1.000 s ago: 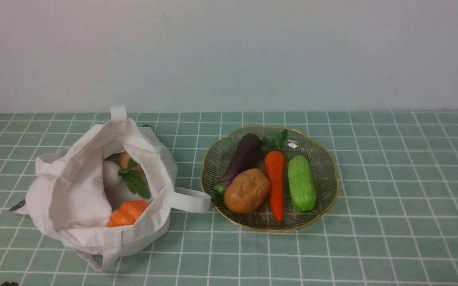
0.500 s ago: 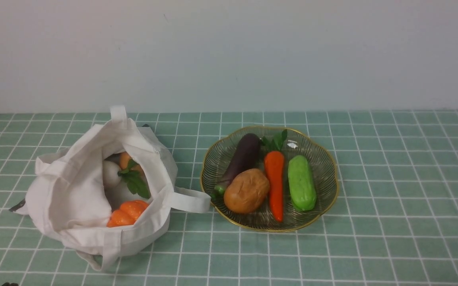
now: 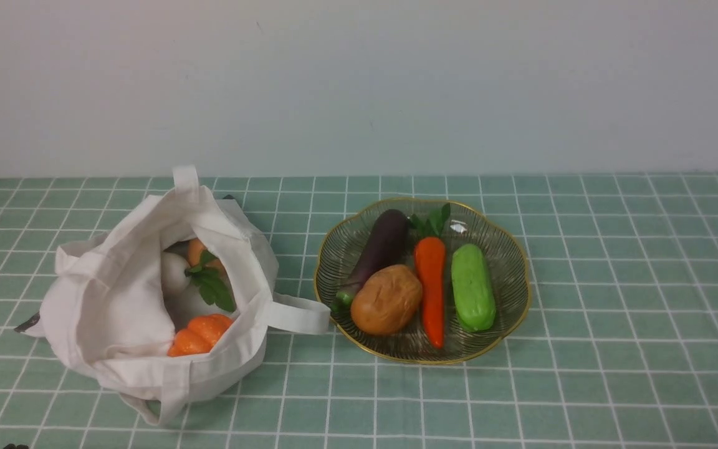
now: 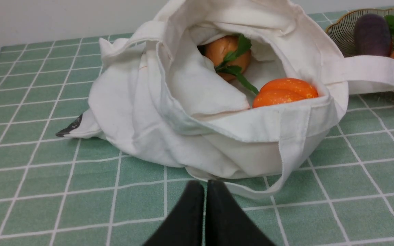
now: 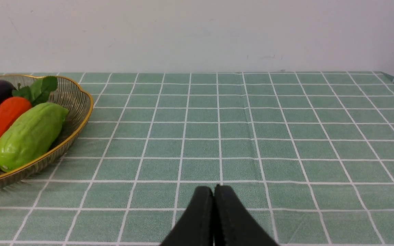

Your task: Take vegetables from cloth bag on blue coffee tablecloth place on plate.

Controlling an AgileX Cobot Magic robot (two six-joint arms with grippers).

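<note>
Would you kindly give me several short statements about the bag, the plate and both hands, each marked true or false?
1. The round ribbed glass plate with gold rim holds four toy vegetables. True.
2. The rumpled off-white canvas bag is empty. False: a ribbed orange pumpkin and other pieces remain inside.
3. The left hand is shut and holds nothing. True.
4. The right hand grips the green cucumber-like toy. False: it is shut, empty, over the teal checked tablecloth.
5. A bag strap reaches the plate's rim. True.
</note>
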